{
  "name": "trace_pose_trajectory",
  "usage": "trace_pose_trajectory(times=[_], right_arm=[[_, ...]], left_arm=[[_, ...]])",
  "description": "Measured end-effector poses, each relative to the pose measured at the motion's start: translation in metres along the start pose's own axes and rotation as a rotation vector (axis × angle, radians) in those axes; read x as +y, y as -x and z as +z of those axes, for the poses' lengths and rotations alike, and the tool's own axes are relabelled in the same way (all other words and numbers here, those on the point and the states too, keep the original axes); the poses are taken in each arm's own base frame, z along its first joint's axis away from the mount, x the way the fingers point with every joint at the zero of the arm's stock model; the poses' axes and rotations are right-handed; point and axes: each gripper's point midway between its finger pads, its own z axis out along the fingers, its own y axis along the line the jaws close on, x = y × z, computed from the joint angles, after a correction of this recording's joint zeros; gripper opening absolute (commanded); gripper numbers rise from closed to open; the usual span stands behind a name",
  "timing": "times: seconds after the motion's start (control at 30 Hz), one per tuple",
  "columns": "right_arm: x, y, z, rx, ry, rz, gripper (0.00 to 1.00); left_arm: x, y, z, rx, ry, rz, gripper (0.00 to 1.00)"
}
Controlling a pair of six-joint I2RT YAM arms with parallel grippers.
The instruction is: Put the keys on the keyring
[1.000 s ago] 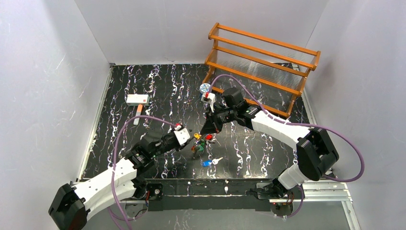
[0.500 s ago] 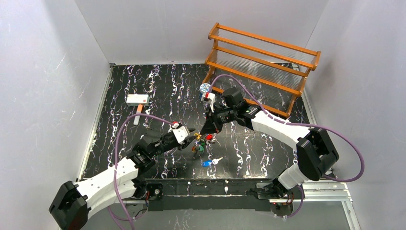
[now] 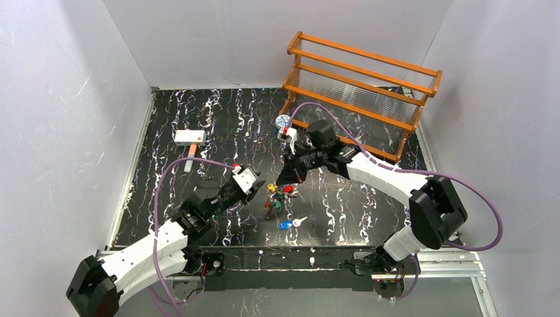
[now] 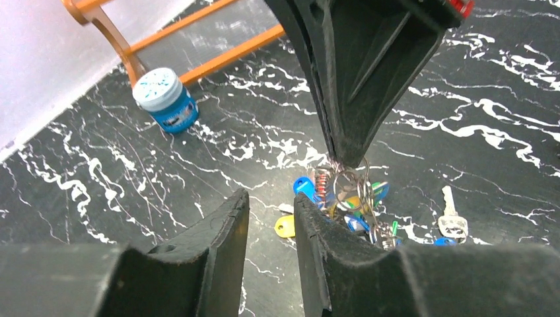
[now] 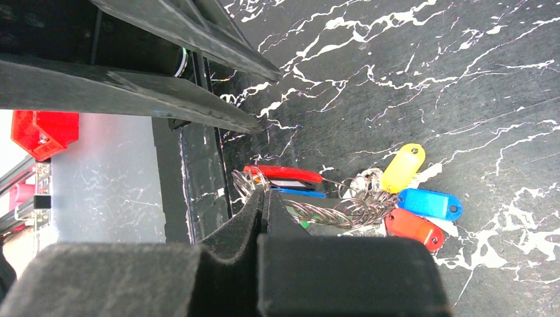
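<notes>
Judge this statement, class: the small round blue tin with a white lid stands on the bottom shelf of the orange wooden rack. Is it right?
No. The small round blue tin stands on the black marbled table, beside the foot of the orange wooden rack, not on a shelf; the left wrist view shows it.

surface: black marble-pattern tabletop [image 3: 218,125], white veins, slight sheen | walls: plain white panels at 9 o'clock [image 3: 66,132], 12 o'clock [image 3: 211,39], 3 o'clock [image 3: 502,119] | furniture: orange wooden rack [image 3: 360,86], clear ribbed shelves, standing at 1 o'clock | light: even, soft shadows
</notes>
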Motion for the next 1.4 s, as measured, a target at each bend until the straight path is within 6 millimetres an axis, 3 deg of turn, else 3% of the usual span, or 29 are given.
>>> trace_pose_trajectory(times=[0.33, 0.8, 1.4], right_arm=[[0.000, 0.002, 0.000, -0.003, -0.002, -0.002, 0.01], [-0.006, 0.001, 0.000, -0.003, -0.042, 0.015, 0.01], [-0.006, 0.006, 0.000, -0.020, -0.041, 0.028, 0.01]], left_arm=[[-0.014, -0.027, 0.007, 0.084, -0.053, -0.062, 0.29], [-0.036, 0.002, 0.013, -0.055, -0.185, -0.088, 0.29], [-0.055, -0.011, 0.013, -0.035, -0.287, -0.090, 0.26]])
